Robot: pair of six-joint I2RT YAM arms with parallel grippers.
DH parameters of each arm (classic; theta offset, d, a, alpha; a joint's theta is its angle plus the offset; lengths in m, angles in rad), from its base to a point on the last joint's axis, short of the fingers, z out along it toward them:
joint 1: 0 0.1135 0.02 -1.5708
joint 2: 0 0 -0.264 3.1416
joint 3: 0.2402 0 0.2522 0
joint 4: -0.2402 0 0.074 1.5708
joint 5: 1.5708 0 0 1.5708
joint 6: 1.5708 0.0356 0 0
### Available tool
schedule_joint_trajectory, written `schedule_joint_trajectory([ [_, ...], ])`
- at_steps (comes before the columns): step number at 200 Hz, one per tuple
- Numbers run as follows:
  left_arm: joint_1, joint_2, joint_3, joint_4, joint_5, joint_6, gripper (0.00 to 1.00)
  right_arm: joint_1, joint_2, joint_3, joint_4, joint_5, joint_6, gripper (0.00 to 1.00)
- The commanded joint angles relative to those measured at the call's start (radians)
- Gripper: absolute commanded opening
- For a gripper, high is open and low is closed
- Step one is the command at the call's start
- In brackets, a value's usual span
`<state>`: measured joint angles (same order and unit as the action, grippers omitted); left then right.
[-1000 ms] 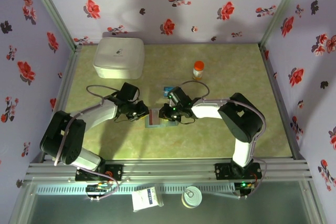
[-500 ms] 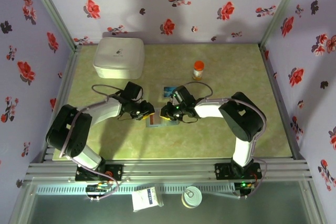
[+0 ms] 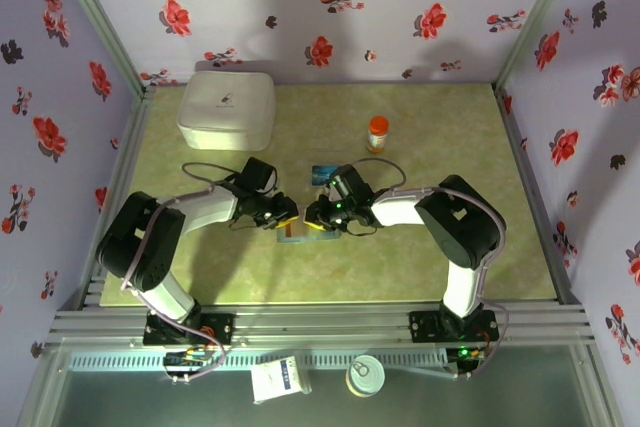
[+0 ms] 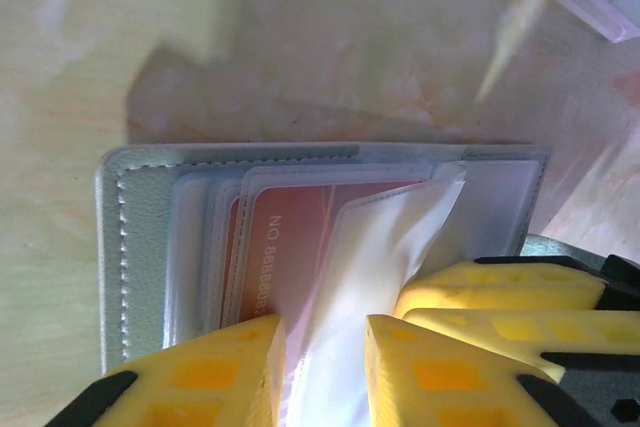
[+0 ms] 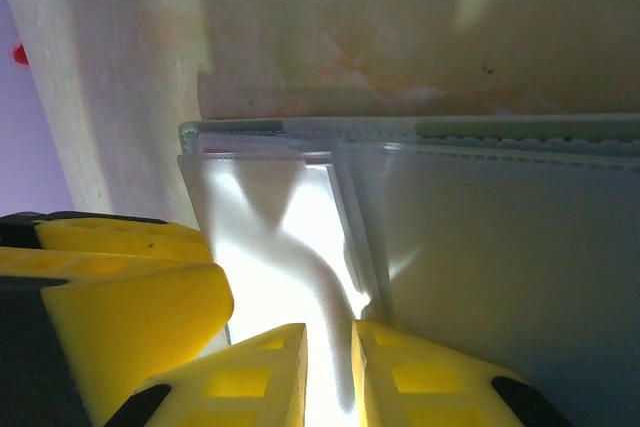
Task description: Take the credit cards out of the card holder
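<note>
The card holder (image 3: 295, 232) lies open on the bench (image 3: 420, 267), between the two hands. The left hand (image 4: 325, 362) faces the panel that carries the red card (image 4: 300, 237). Its fingers stand narrowly apart with a clear sleeve (image 4: 385, 237) between them, but whether they pinch it cannot be told. The right hand (image 5: 328, 367) is nearly closed on a sleeve of the opposite panel. The red card sits just ahead of the left fingertips, making the left hand the nearer one. The card's printed line runs toward that hand (so its long axis probably lies along the approach). Count: one holder and two cards. The red one is sleeved, and the blue card (image 3: 322, 171) lies loose just beyond the holder.
</note>
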<state>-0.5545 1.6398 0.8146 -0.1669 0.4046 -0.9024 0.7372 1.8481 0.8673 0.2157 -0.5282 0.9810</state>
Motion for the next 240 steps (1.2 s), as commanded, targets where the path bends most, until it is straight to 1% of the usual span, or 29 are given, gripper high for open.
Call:
schedule_joint_trajectory([
  [1, -0.011, 0.021, 0.018, 0.012, 0.015, -0.022, 0.22, -0.006, 0.018, -0.02, 0.008, -0.014, 0.02, 0.19],
  [36, -0.015, -0.002, 0.023, 0.01, 0.012, -0.033, 0.17, -0.006, -0.001, -0.025, 0.017, -0.013, 0.025, 0.19],
  [75, -0.023, -0.032, 0.04, -0.021, 0.006, -0.034, 0.17, -0.009, -0.072, -0.041, 0.018, 0.003, 0.026, 0.21],
  [110, -0.04, -0.035, 0.067, -0.041, -0.001, -0.037, 0.17, -0.028, -0.161, -0.061, -0.047, 0.044, -0.005, 0.22],
  [178, -0.093, 0.048, 0.15, -0.054, -0.008, -0.042, 0.17, -0.101, -0.348, -0.104, -0.203, 0.107, -0.084, 0.22],
  [220, -0.128, 0.124, 0.221, -0.055, -0.007, -0.046, 0.17, -0.13, -0.407, -0.133, -0.243, 0.119, -0.103, 0.22],
  [240, -0.144, 0.162, 0.252, -0.054, -0.003, -0.046, 0.19, -0.14, -0.427, -0.15, -0.255, 0.125, -0.106, 0.22],
])
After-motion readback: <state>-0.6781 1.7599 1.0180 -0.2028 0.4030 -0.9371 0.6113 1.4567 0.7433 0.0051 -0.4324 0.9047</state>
